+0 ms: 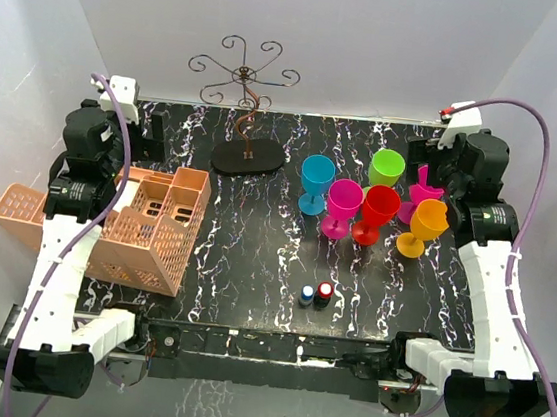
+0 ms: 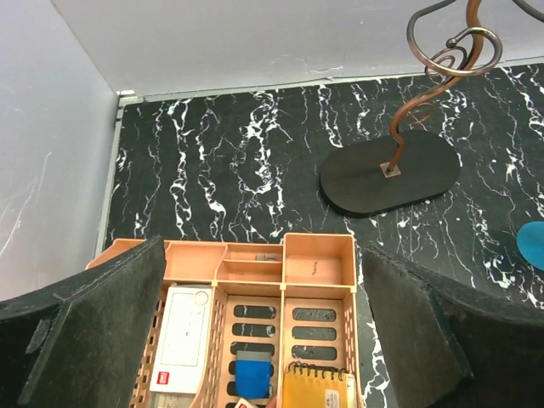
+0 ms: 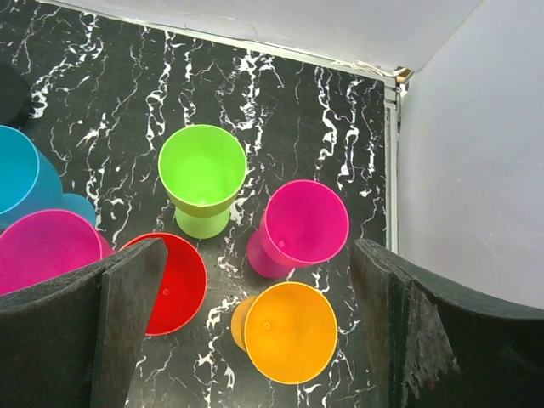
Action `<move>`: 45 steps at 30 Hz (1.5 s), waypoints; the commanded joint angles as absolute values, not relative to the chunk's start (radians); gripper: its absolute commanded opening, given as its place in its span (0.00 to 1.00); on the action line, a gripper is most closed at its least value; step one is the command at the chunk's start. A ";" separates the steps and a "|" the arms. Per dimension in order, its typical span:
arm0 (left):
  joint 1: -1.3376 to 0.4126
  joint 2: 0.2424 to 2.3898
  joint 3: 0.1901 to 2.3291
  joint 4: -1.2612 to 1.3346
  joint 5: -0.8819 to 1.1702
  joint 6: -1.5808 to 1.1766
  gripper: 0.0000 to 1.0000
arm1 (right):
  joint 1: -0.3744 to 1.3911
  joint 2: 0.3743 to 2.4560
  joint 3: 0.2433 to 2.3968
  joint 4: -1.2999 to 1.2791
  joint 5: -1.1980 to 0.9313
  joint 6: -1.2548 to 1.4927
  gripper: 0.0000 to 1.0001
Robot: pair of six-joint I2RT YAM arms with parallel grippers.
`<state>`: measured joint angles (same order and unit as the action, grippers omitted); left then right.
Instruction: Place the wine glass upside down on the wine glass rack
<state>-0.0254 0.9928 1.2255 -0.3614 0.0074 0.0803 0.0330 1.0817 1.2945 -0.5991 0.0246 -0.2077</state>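
Observation:
The wine glass rack (image 1: 246, 72) is a thin brown wire stand with scroll arms on a flat black oval base (image 2: 391, 174), at the back of the table, left of centre. Several plastic wine glasses stand upright at the right: blue (image 1: 316, 178), magenta (image 1: 343, 204), red (image 1: 378, 210), green (image 3: 202, 170), pink (image 3: 306, 223) and orange (image 3: 291, 331). My right gripper (image 3: 257, 246) is open and empty, above the pink and orange glasses. My left gripper (image 2: 263, 251) is open and empty over the orange crate, short of the rack.
An orange lattice crate (image 1: 151, 224) sits at the left, holding a white box (image 2: 183, 336), a blue item and a yellow notepad (image 2: 319, 387). Two small bottles, blue-capped (image 1: 307, 294) and red-capped (image 1: 324, 292), stand near the front. White walls enclose the table.

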 commanded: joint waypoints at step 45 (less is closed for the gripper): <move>-0.167 1.604 1.844 -0.514 0.336 0.190 0.95 | 0.059 1.180 1.400 -0.425 -0.222 -0.212 0.98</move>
